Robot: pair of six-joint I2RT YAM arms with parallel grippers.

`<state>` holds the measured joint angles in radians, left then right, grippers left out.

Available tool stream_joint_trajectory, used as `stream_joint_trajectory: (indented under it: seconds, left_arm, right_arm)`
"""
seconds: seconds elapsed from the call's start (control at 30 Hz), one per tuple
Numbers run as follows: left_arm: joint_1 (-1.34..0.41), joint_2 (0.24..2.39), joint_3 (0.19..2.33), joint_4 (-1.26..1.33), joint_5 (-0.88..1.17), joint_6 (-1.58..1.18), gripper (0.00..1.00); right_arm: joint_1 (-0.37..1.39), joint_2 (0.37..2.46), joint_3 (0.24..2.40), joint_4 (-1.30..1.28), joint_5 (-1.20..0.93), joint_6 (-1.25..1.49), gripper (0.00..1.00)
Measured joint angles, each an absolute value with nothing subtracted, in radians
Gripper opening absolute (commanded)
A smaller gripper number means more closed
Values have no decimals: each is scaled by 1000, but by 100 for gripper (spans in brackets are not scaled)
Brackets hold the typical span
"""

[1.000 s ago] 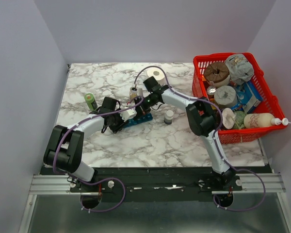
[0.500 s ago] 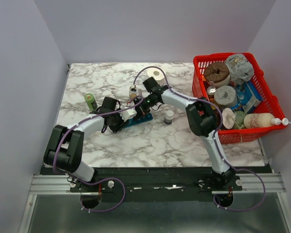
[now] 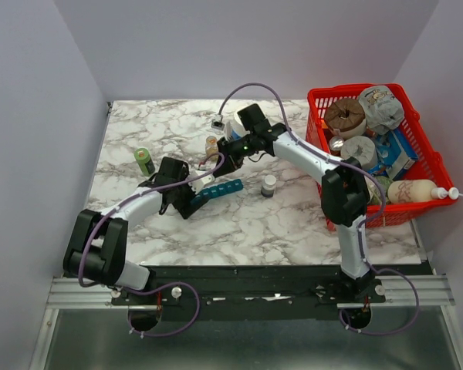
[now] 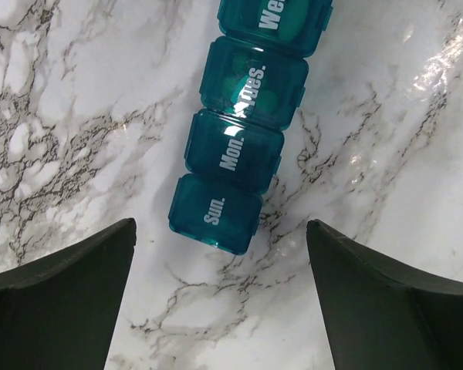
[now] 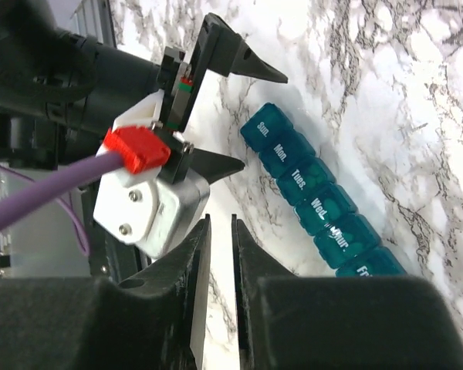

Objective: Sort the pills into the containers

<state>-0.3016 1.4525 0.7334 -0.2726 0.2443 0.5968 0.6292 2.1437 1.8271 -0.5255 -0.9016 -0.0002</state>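
The teal pill organizer strip [image 3: 220, 189] lies on the marble with its lids shut. In the left wrist view its Sun. end [image 4: 214, 212] lies just ahead of my fingers. Pale pill shapes [image 4: 266, 99] show through the Tues. lid. My left gripper [image 3: 190, 200] is open and empty at the strip's left end, close to the table [image 4: 220, 308]. My right gripper [image 3: 221, 154] hangs above and behind the strip, its fingers nearly together with nothing between them [image 5: 220, 223]. The right wrist view shows the strip [image 5: 316, 202] and the left gripper's fingers [image 5: 243, 65].
A small amber jar [image 3: 211, 144] stands just behind the strip. A white-capped bottle [image 3: 269, 185] is to its right and a green bottle [image 3: 144, 161] to its left. A red mesh basket [image 3: 324, 146] full of items stands at the right.
My right arm has lifted up and back, away from the strip. My left gripper has opened wider at the strip's left end.
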Motion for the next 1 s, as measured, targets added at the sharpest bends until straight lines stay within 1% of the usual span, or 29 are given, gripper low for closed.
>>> stream_joint_trajectory:
  seconds: [0.2,0.23,0.3,0.33,0.4,0.43,0.5,0.6,0.7,0.83,0.9,1.0]
  left_arm:
    - [-302,1322,711,-279,243,566,99]
    - [-302,1275,705,-279,243,554,99]
    - [-302,1195,693,-279,243,532,99]
    - [-301,1135,686,-276,243,519,99]
    - [-291,1004,663,-253,244,454,99]
    - [-286,952,654,-236,244,419,99]
    - [-270,810,631,-177,219,306,99]
    - [-257,669,622,-107,176,148,99]
    - [-250,566,639,-81,117,-15,99]
    - [-250,551,748,-135,63,-131,99]
    - [-250,554,807,-168,38,-160,99]
    - [-250,551,841,-196,17,-174,99]
  right_arm:
    - [595,2029,1787,-586,-879,-112,44]
    - [583,2003,1783,-599,-868,-134,49]
    - [551,1942,1776,-626,-838,-186,55]
    - [538,1906,1773,-640,-818,-211,63]
    - [510,1821,1761,-653,-773,-267,75]
    - [497,1779,1753,-655,-746,-290,87]
    - [486,1696,1734,-655,-691,-328,100]
    - [484,1567,1666,-623,-597,-363,100]
    - [477,1446,1567,-547,-470,-311,100]
    - [451,1361,1523,-479,-342,-208,100]
    - [443,1322,1501,-452,-268,-146,100]
    - [443,1278,1497,-435,-157,-78,100]
